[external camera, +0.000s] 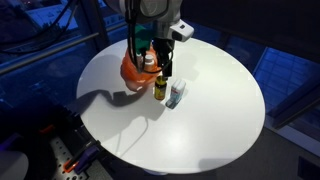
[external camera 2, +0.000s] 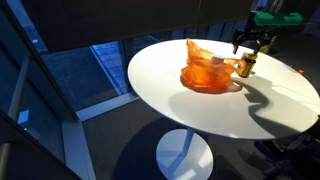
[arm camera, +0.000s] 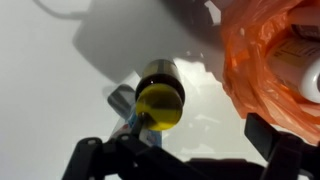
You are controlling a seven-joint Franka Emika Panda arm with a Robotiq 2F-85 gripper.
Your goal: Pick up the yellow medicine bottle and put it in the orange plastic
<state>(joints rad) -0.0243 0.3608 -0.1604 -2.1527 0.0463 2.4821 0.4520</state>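
Pincer (external camera: 163, 68) hangs spread wide over the bottle (arm camera: 160, 100), the left jaw's tip overlapping its cap and the right jaw clear of it in the wrist view, so nothing is gripped. The bottle stands upright on the bench (external camera: 210, 110), just beside the orange plastic (external camera: 135, 70) and not in it. As I judge it, grasp, lift and drop all remain. A small bluish item (external camera: 177, 95) sits beside the bottle. No writing is legible.
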